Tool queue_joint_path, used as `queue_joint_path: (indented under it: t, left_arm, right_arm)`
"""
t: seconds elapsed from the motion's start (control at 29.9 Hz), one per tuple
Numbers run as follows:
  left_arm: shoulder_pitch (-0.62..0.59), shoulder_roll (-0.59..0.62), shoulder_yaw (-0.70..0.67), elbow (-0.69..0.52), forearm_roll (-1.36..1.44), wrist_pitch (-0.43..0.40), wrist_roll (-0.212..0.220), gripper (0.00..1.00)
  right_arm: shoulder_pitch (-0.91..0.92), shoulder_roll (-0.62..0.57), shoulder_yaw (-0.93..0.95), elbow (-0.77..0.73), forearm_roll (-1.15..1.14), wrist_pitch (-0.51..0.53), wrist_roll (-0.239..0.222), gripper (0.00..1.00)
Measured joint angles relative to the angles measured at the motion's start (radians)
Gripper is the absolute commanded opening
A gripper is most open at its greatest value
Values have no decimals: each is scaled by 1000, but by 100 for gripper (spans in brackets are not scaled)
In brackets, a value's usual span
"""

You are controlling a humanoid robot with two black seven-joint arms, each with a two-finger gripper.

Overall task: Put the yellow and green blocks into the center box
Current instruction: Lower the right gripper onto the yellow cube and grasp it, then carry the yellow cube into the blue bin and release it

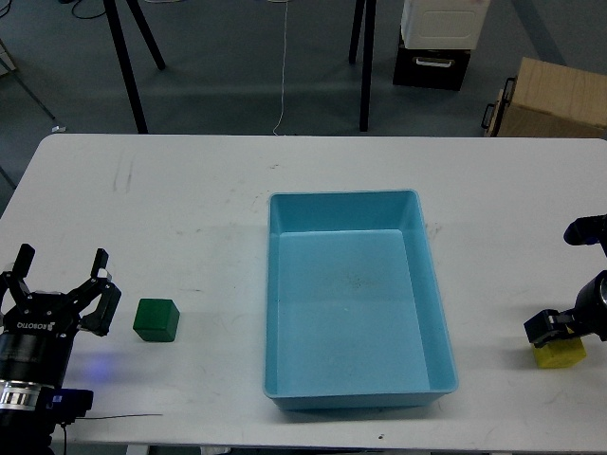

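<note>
The dark green block (156, 319) sits on the white table left of the light-blue tray (353, 294), which holds nothing. My left gripper (60, 277) is open, fingers spread, just left of the green block and not touching it. The yellow block (561, 355) sits on the table right of the tray, near the front edge. My right gripper (553, 329) is directly over it and covers its top. The gripper is open and is not gripping the block.
The white table (190, 218) ends close in front of the tray and both blocks. Beyond its far edge are black stand legs (128, 66), a black-and-white case (434, 47) and a brown wooden cabinet (555, 100) on the floor.
</note>
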Motion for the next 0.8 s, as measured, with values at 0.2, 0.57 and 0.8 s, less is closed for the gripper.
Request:
queue_joint_path:
  t: [0.2,0.57,0.8]
  left_arm:
    - [0,0,0,0,0,0,0,100]
    - [1,-11,23,0,0,0,1,100]
    - [-1,-12,42,0,3,0,-2,100]
  right_arm:
    - [-27,14,1,-6,-13,-11,0,40]
    - [-15,-5,38,33,-48,-72,-2,1]
    - [209,-55,134,112,11,-64,-2,1]
